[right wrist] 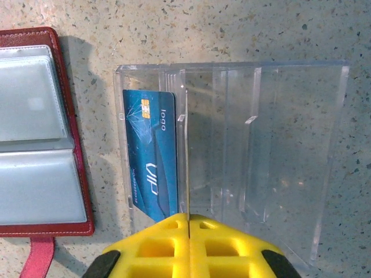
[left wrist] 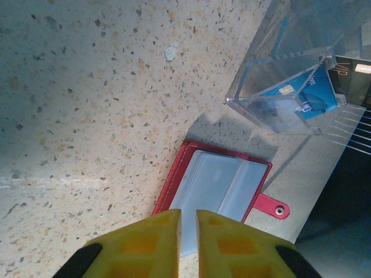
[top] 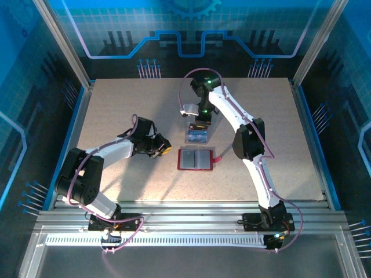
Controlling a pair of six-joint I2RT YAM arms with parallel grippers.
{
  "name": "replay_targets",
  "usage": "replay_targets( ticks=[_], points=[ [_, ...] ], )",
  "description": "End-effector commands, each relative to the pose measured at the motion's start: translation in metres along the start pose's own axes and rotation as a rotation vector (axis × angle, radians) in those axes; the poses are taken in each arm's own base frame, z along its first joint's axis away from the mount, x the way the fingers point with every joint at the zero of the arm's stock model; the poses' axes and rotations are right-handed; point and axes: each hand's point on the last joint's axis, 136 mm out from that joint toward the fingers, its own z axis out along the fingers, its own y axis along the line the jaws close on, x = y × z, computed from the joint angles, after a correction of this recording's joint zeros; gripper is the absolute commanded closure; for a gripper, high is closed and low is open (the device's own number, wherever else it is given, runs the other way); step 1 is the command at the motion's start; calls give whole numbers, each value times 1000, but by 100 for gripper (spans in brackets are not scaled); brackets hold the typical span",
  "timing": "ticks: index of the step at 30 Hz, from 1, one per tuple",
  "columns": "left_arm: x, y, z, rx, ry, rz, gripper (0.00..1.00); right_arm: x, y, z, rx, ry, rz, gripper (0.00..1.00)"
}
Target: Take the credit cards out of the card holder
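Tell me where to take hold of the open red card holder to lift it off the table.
Grip the card holder by its red strap tab, coming from the right arm's side. The holder lies open and flat on the table, so its edges offer little to pinch, while the tab sticks out past the border.

Robotics lab test cell. Speckled bench boxed in by aluminium frame posts and blue circuit-pattern wall panels. Two white arms bolted to slotted metal rail at near edge, cables exposed.
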Motion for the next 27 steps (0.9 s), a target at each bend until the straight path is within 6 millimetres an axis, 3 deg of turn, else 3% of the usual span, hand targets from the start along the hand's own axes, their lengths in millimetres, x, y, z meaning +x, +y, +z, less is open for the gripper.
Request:
replay_targets(
  ticks=[1, 17, 24, 27],
  points=[
    [-4, -2, -4, 12, -20, -16, 84, 4, 5, 11, -27, 29, 17, 82],
    [-4, -3, 0, 21, -4, -22, 84, 4, -16, 1, 94, 16, 83, 75],
    [-3, -7, 3, 36, 15, -14, 84, -6, -12, -13, 107, -72, 146, 74],
    [0, -8, 6, 37, 27, -10, 84, -10, -6, -30, 131, -125, 168, 74]
  ],
)
